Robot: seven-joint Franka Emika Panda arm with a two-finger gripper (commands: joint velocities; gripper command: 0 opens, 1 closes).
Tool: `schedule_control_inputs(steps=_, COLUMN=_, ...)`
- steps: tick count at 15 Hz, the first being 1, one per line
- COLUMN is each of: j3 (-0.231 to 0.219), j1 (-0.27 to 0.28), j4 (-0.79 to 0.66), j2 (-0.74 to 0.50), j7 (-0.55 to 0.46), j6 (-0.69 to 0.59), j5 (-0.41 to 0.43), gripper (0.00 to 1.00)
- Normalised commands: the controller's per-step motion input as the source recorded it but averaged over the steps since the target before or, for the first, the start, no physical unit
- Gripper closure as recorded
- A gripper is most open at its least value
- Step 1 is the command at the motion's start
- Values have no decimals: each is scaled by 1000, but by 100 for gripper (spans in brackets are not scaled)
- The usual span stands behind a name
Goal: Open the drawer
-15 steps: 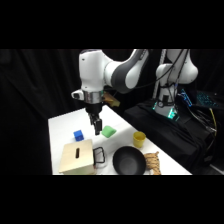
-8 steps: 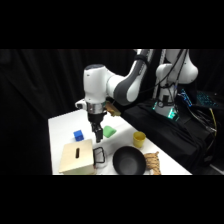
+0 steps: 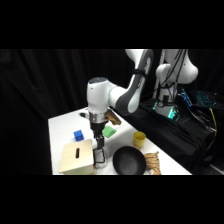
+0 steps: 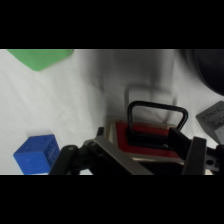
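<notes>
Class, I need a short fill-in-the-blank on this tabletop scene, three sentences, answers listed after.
1. The black loop handle is fixed to the light tan wooden ____.
2. Behind the slotted wooden box lies a small cube coloured ____.
3. The round bowl beside the box is coloured ____.

Missing words: drawer; blue; black

Backdrop: black behind my white table [image 3: 62, 127].
Light: overhead, table bright.
Shadow: grey beyond the black loop handle [image 4: 157, 115].
Focus: my black linkage blurred.
</notes>
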Motion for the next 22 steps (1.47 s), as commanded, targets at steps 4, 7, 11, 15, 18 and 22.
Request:
schedule_control_inputs(steps=4, j3=0, j1=48, j4=-20, j2=77, j7=-3, j6=246, j5=177, gripper=0)
schedule_control_inputs(steps=7, j3=17, j1=8, j4=5, j2=110, j7=-39, j6=259, j5=185, gripper=0)
schedule_control_inputs(steps=11, j3=12, j1=2, j4=29, j2=116, j7=-55, j6=235, j5=159, gripper=0)
schedule_control_inputs(steps=15, j3=7, j1=7, j4=47, j2=101, j7=-60, j6=203, j5=140, gripper=0)
schedule_control_inputs(steps=18, j3=-35, j1=47, j4=33, j2=65, j7=-35, j6=165, j5=107, gripper=0)
schedule_control_inputs(steps=22, j3=-65, j1=56, j4=37, j2=67, j7=-26, j6=126, j5=92, gripper=0)
